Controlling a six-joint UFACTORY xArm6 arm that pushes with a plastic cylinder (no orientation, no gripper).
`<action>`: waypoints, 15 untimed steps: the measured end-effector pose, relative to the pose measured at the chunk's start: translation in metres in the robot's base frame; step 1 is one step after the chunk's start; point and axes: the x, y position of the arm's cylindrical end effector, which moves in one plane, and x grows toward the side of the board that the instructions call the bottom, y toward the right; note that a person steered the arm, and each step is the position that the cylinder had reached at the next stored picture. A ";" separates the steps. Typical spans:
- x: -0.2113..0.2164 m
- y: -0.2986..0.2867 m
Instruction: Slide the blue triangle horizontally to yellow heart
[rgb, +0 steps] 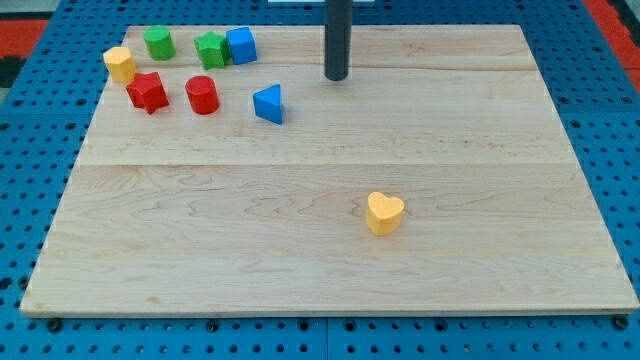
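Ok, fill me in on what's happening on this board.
A robot arm's rod is working a wooden board of coloured blocks. My tip sits near the view's top, right of the blue triangle and not touching it. The yellow heart lies alone, lower and further right. The triangle has not reached it yet; the other blocks are clustered at the top left.

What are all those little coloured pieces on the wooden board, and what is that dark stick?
blue triangle: 1, blue, upper left of centre
blue cube: 1, blue, top left, touching the green star
green star: 1, green, top left
green cylinder: 1, green, top left
yellow hexagonal block: 1, yellow, far left
red star: 1, red, left
red cylinder: 1, red, left of the blue triangle
yellow heart: 1, yellow, lower right of centre
wooden board: 1, light wood, on a blue pegboard
my tip: 1, dark rod, up and right of the blue triangle, apart from it
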 end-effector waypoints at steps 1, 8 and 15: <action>0.033 -0.031; 0.176 -0.053; 0.262 -0.084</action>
